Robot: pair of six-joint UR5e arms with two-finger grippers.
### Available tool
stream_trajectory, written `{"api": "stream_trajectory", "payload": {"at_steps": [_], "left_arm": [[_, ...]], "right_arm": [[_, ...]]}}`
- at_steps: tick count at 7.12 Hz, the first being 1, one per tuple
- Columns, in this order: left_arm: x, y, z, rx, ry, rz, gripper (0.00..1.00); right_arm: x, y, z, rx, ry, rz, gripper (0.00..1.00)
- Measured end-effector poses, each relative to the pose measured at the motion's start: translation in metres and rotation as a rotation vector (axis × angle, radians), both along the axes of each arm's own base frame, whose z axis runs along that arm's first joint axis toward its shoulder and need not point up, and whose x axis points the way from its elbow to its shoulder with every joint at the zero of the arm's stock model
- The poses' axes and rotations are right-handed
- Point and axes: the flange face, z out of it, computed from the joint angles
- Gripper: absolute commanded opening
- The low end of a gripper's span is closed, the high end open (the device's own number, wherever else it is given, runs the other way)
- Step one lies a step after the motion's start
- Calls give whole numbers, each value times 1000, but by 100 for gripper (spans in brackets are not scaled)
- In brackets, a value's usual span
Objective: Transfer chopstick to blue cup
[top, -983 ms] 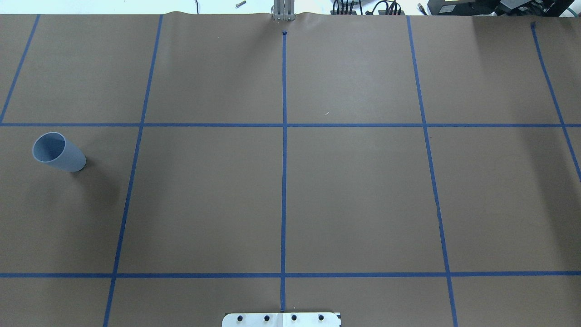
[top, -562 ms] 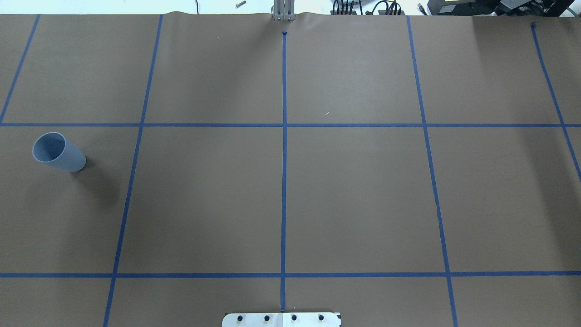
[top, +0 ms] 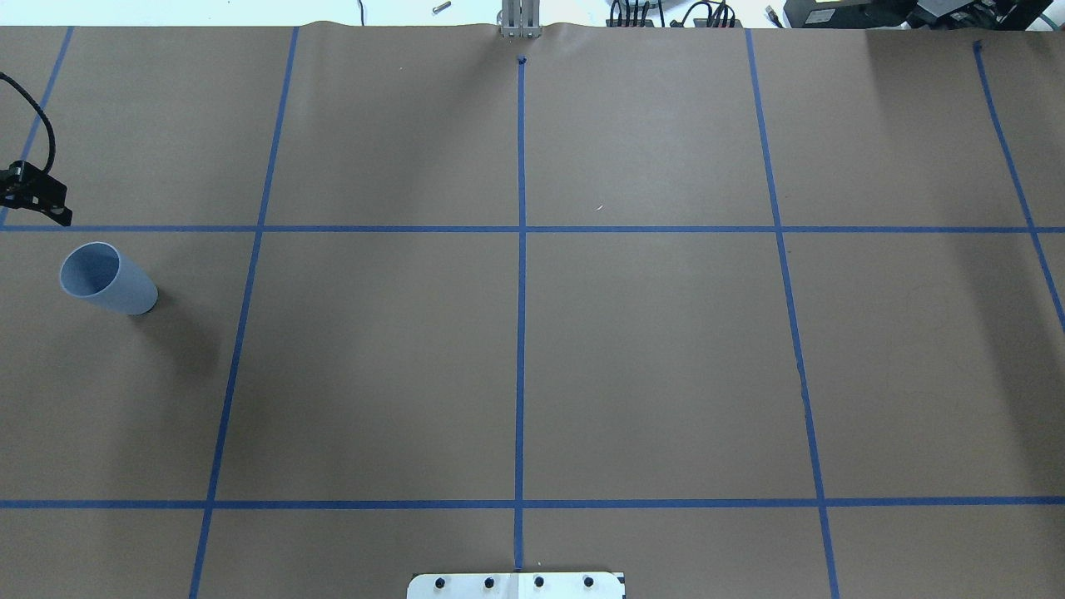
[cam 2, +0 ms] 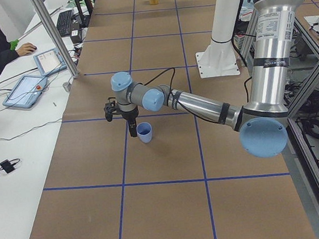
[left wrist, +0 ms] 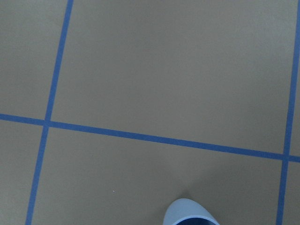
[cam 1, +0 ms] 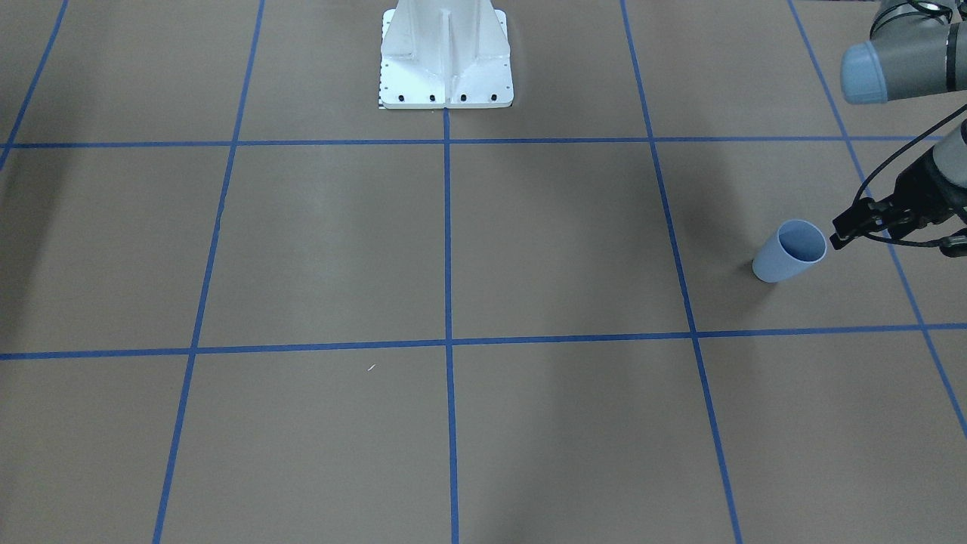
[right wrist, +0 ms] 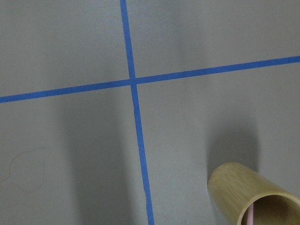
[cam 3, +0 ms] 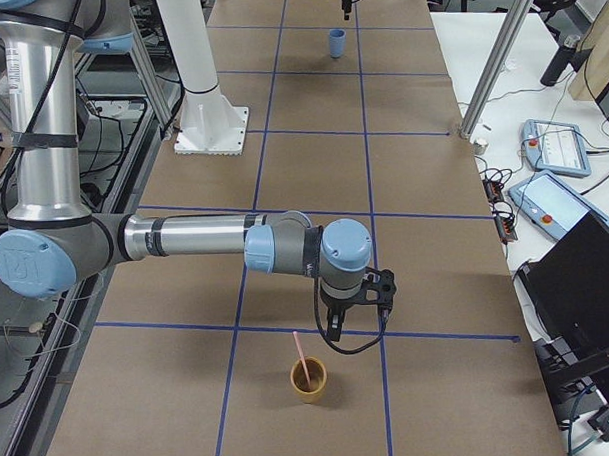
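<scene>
The blue cup (top: pixel 106 279) stands upright at the table's left end, also in the front view (cam 1: pixel 789 251) and the left side view (cam 2: pixel 144 132). Its rim shows at the bottom of the left wrist view (left wrist: pixel 190 213). My left gripper (cam 2: pixel 133 132) points down close beside the cup, and I cannot tell if it is open. The pink chopstick (cam 3: pixel 302 357) stands in a tan cup (cam 3: pixel 310 380) at the right end; its tip shows in the right wrist view (right wrist: pixel 251 216). My right gripper (cam 3: pixel 334 330) hangs just beyond the tan cup, state unclear.
Blue tape lines (top: pixel 520 333) divide the brown table cover. The white robot base (cam 1: pixel 446 68) stands at the near middle edge. A metal post (cam 2: pixel 53 33), tablets (cam 2: pixel 25 91) and a seated operator are along the far side.
A black part of the left arm has come into the overhead view at its left edge, above the blue cup. The cup has not moved.
</scene>
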Motion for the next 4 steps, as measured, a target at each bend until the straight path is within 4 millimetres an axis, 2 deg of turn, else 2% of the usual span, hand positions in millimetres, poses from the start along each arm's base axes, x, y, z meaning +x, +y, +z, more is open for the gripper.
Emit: {"api": "stream_trajectory", "payload": {"at_steps": [2, 4], "left_arm": [[15, 7, 27, 11, 7, 27, 98], [34, 13, 40, 1, 5, 61, 96]], "right_arm": [[0, 0, 0, 0, 0, -1, 100], [0, 1, 1, -1, 1, -1, 100]]}}
